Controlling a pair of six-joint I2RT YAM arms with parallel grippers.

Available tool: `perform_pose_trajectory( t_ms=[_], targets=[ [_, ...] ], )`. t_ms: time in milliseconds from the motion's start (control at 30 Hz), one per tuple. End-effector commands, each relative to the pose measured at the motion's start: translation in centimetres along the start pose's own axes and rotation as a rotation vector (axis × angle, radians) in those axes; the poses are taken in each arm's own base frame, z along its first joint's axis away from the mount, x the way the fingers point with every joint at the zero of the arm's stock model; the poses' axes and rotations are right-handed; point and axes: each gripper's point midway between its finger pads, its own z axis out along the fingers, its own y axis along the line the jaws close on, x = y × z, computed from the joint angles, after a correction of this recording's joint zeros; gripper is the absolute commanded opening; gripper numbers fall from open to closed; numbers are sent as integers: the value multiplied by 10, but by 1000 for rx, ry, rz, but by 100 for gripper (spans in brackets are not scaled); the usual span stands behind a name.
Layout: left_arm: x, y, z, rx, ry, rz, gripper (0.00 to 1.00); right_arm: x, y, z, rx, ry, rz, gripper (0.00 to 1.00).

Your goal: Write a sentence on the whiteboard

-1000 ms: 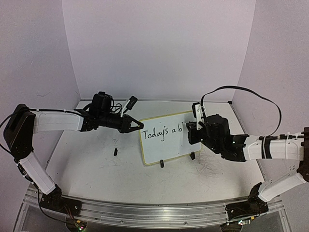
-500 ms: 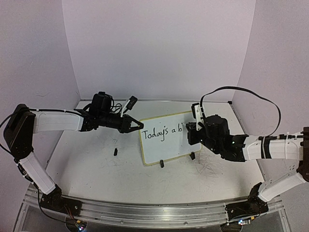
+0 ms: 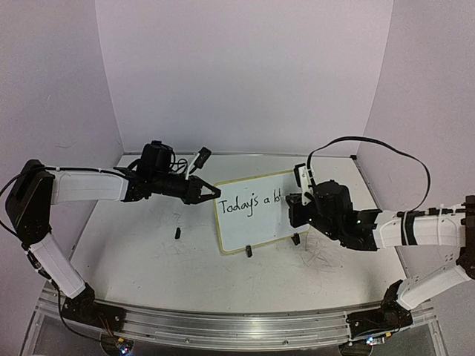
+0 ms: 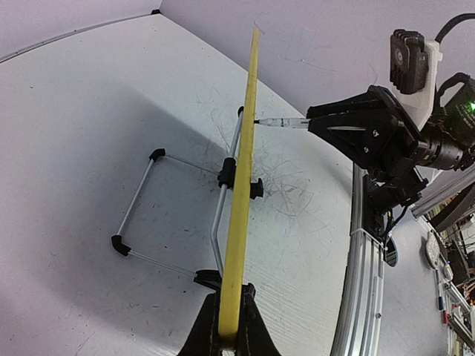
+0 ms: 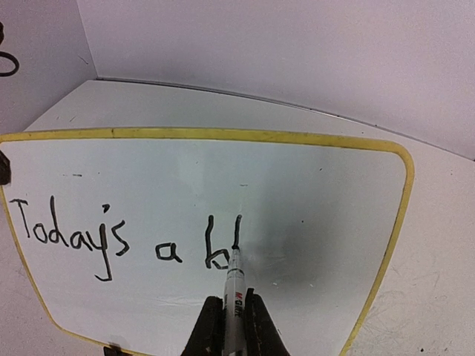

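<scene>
The whiteboard (image 3: pixel 256 231) stands tilted on two black clip feet in mid-table. Its black lettering (image 3: pixel 251 205) reads "Today's a bl". My left gripper (image 3: pixel 216 193) is shut on the board's upper left yellow rim; the left wrist view shows the rim (image 4: pixel 246 178) edge-on between the jaws of the left gripper (image 4: pixel 228 326). My right gripper (image 3: pixel 294 208) is shut on a white marker (image 5: pixel 234 285). The marker's tip touches the board (image 5: pixel 319 193) at the bottom of the "l" stroke, just right of the lettering (image 5: pixel 111 237). The marker (image 4: pixel 282 123) also shows in the left wrist view.
A small black cap-like object (image 3: pixel 178 233) lies on the table left of the board. Grey scribble marks (image 3: pixel 326 258) cover the tabletop by the right arm. A wire stand (image 4: pixel 141 215) props the board from behind. Walls close in the back and sides.
The marker tip has moved down the board, lengthening the short stroke after "b" into an "l". The right gripper shifted slightly. The left arm has not moved.
</scene>
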Motion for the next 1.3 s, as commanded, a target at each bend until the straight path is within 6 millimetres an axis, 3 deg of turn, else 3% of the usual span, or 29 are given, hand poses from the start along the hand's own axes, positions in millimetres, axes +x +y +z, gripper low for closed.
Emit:
perform_pose_trajectory(
  t_ms=[0, 333, 667, 800, 1267],
  targets=[
    [-30, -3, -13, -49, -86, 90, 0, 6, -1, -3, -7, 15, 15, 0],
    [-29, -2, -13, -48, -84, 90, 0, 10, -4, -4, 3, 27, 17, 0],
    [-29, -2, -12, -48, -83, 88, 0, 1, -4, -11, -6, 8, 12, 0],
    [-30, -2, -13, -49, -84, 89, 0, -12, -3, -20, -28, -38, 27, 0],
    [-30, -3, -13, -49, -86, 92, 0, -13, -1, -3, 6, -34, 17, 0]
  ],
)
